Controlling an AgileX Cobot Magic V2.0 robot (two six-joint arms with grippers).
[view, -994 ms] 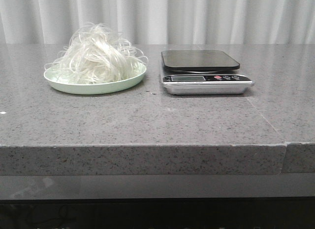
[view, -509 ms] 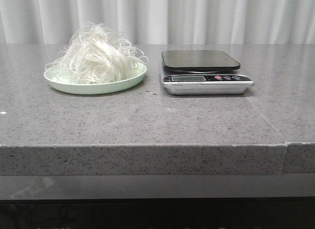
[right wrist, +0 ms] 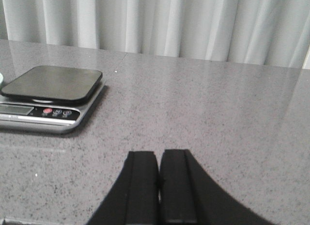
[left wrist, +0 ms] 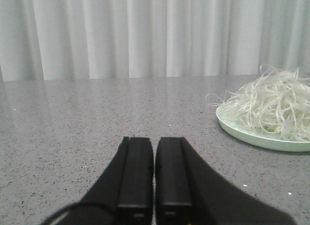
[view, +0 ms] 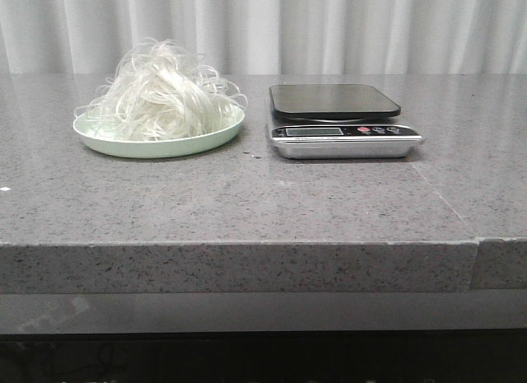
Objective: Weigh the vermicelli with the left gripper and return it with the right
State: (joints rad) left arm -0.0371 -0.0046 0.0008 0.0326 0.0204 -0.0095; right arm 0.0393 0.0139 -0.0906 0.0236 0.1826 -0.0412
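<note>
The vermicelli (view: 163, 95), a fluffy heap of thin white strands, lies on a pale green plate (view: 156, 144) at the back left of the grey counter. It also shows in the left wrist view (left wrist: 276, 101) on the plate (left wrist: 252, 138). A kitchen scale (view: 338, 119) with a black platform stands right of the plate and carries nothing; it shows in the right wrist view (right wrist: 48, 97) too. My left gripper (left wrist: 154, 140) is shut and empty, low over the counter, apart from the plate. My right gripper (right wrist: 160, 155) is shut and empty, apart from the scale. Neither gripper shows in the front view.
The grey speckled counter (view: 263, 202) has a front edge near the camera and a seam at the right (view: 476, 243). A white curtain (view: 329, 29) hangs behind it.
</note>
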